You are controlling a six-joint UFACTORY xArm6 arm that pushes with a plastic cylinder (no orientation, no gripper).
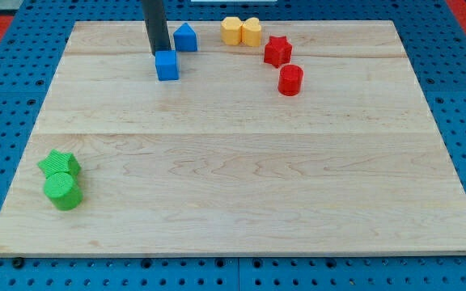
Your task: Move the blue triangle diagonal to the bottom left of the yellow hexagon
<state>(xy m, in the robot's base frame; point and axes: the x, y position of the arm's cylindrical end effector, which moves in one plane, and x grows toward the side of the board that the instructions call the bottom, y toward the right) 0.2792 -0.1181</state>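
**Tip sitting between two blue blocks at board's top**

While my tip [159, 54] is resting on the wooden board [241, 162], the blue triangle [185, 37] is lying just to its right and slightly toward the view's top, a thin gap showing between them. Its peaked top is pointing up. The tip is only a bare rod, so it is holding nothing; it is standing at the upper-left corner of the blue cube [167, 65], apparently touching it, though contact is hard to tell. That cube is sitting just below and a bit right of the tip.

Farther right of the tip, past the triangle, the yellow hexagon [232, 30] is sitting near the board's top edge, touching a second yellow block [252, 31] on its right; that one's shape is unclear. Further right again, the red star [277, 50] is lying level with the tip, and the red cylinder [290, 80] is sitting just below the star.

Well away, toward the view's bottom left, the green star [59, 164] and green cylinder [63, 191] are touching each other, cylinder below.
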